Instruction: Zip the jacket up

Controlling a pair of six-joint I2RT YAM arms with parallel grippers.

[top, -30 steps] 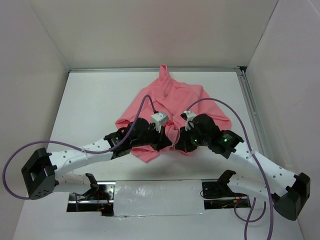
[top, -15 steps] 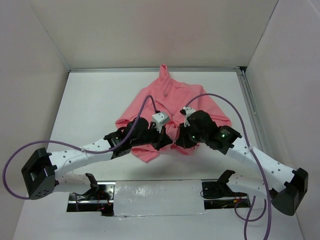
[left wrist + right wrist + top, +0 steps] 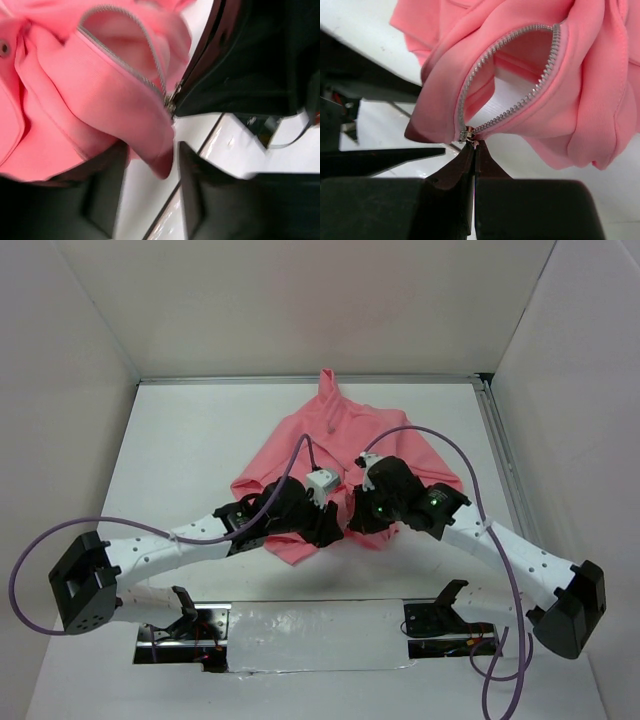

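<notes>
Nearest to us, the right claw (image 3: 474, 146) is pressed together on the zipper pull (image 3: 468, 135) of the jacket (image 3: 340, 435). Just beside it the left claw (image 3: 151, 150) stands apart, and a corner of the cloth hangs in its gap. Behind both claws, the pink jacket lies spread on the white table (image 3: 190, 440), reaching toward its far edge.

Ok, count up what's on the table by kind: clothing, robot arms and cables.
pink jacket: 1
robot arms: 2
purple cables: 2
total: 5
</notes>
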